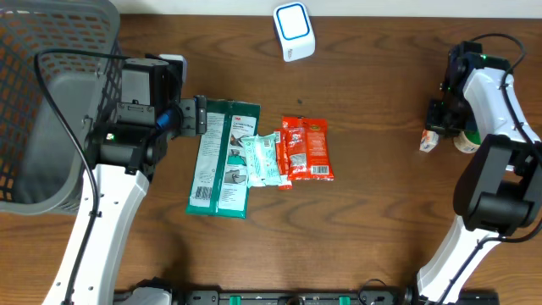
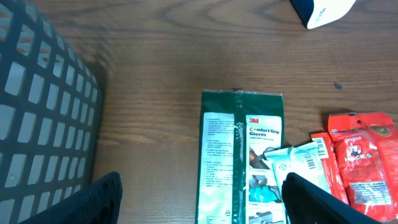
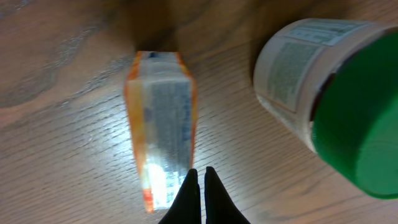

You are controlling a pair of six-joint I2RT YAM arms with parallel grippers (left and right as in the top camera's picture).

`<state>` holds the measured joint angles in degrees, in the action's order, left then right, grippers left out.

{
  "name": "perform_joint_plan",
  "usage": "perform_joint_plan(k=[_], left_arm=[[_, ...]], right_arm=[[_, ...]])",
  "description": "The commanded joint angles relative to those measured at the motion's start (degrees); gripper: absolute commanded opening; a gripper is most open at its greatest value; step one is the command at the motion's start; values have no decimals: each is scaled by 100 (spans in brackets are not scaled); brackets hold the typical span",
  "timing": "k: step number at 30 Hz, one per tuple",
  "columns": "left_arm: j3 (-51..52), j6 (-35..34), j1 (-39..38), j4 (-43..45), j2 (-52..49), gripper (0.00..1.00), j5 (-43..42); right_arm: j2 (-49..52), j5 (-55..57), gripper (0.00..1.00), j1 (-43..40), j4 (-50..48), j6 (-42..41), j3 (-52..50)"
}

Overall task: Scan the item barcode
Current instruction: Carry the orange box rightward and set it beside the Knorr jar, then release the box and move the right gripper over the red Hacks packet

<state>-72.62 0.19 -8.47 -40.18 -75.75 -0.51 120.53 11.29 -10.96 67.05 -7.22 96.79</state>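
The white and blue barcode scanner (image 1: 294,31) stands at the back of the table; its corner (image 2: 323,11) shows in the left wrist view. A green 3M gloves pack (image 1: 222,157) (image 2: 242,155) lies mid-table beside a white-teal packet (image 1: 262,158) (image 2: 298,167) and red snack packets (image 1: 306,148) (image 2: 364,155). My left gripper (image 1: 201,117) (image 2: 202,202) hovers open over the green pack's end, holding nothing. At the right, my right gripper (image 1: 438,121) (image 3: 201,186) is shut and empty, its tips beside a small orange box (image 1: 429,140) (image 3: 161,124).
A grey mesh basket (image 1: 51,102) (image 2: 43,112) fills the left side, close to the left arm. A white bottle with a green lid (image 1: 466,140) (image 3: 336,93) stands right of the orange box, near the right gripper.
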Motion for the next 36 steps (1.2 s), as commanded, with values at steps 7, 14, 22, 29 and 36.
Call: perform_joint_plan(k=[7,14,22,29,36], left_arm=[[-4,-28,2,-11,-24,83,26],[-4,-26,2,-11,-24,82,28],[-4,-28,2,-11,-24,82,26],[-4,-26,2,-11,-24,82,28],[-4,-26,2,-11,-24,82,26]], right_arm=[[9,-1797,1,-24,-258,400,0],[13,-2177,1,-26,-334,433,-4],[13,-879,1,-28,-492,188,-271],[-39,-358,1,-92,-450,173,-369],[-435,-365,1,-94,-450,221,-310]])
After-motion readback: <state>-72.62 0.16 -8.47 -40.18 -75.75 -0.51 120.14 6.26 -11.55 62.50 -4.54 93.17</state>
